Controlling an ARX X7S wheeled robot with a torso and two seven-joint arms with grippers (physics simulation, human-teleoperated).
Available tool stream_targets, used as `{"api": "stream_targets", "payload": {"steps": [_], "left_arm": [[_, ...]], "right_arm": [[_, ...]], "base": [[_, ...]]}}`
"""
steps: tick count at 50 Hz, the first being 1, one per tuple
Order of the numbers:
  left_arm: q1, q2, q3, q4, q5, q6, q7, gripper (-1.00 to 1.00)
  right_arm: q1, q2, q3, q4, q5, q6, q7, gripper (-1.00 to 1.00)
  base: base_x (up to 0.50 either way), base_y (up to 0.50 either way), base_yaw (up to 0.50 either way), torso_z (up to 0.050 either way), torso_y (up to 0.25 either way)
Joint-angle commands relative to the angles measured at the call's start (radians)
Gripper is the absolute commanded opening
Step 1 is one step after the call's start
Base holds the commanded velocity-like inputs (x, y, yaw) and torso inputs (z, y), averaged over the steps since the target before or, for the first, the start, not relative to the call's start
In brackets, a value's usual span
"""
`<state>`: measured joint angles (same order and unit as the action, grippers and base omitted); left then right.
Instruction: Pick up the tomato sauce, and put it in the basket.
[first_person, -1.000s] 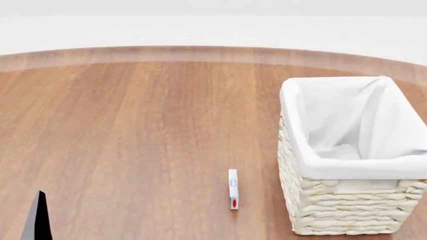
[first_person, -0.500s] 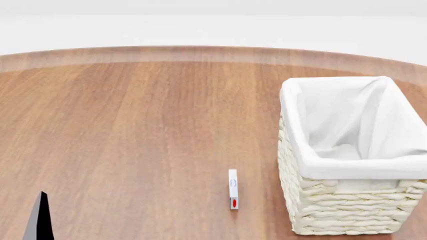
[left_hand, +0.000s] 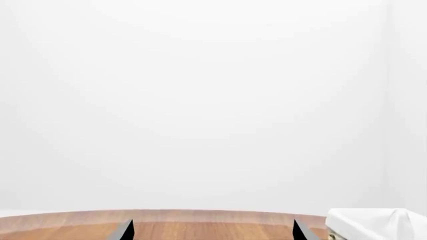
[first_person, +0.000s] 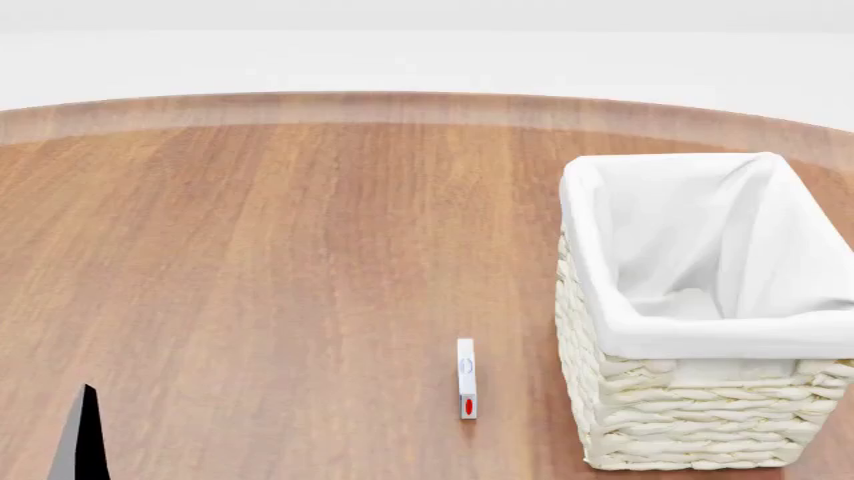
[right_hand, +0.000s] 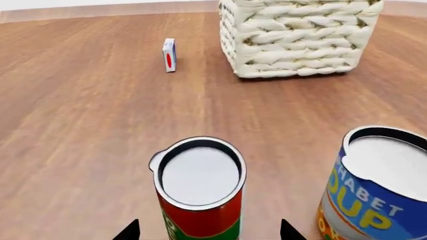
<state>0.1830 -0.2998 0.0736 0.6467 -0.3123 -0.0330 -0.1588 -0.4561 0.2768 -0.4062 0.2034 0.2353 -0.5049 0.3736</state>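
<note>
Beneath the right gripper (right_hand: 209, 232), fingers apart, the tomato sauce (right_hand: 200, 192) is standing ungrasped; basket (right_hand: 298, 37) at 1 o'clock. Nothing is changing; left gripper (left_hand: 212, 231) likewise spread.

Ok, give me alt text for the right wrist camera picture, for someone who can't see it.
A tomato sauce can with a red and green label stands upright between the open right pincer tips, beside a blue-and-yellow soup can. Farther across the wooden table sit a woven basket and a small white box.
</note>
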Motion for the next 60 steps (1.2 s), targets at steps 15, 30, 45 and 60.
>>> {"api": "stream_targets", "payload": {"steps": [15, 30, 45, 60], "left_arm": [[-0.011, -0.005, 0.009, -0.037, -0.007, 0.02, 0.0, 1.0], [-0.013, -0.01, 0.017, -0.04, -0.005, 0.02, -0.005, 1.0], [-0.01, -0.015, 0.025, -0.041, 0.001, 0.023, -0.011, 1.0], [0.001, -0.024, 0.018, -0.038, -0.013, 0.033, -0.015, 1.0]], "right_arm": [[0.077, -0.002, -0.018, 0.009, 0.04, 0.084, -0.018, 1.0], [0.091, 0.004, -0.021, -0.003, 0.067, 0.098, -0.029, 1.0], [0.086, 0.02, -0.026, -0.053, 0.087, 0.104, -0.033, -1.0], [0.15, 0.004, -0.08, -0.135, 0.054, 0.226, -0.014, -1.0]], "base": [[0.0, 0.0, 0.0, 0.0, 0.0], [0.0, 0.0, 0.0, 0.0, 0.0], [0.0, 0.0, 0.0, 0.0, 0.0], [0.0, 0.0, 0.0, 0.0, 0.0]]}}
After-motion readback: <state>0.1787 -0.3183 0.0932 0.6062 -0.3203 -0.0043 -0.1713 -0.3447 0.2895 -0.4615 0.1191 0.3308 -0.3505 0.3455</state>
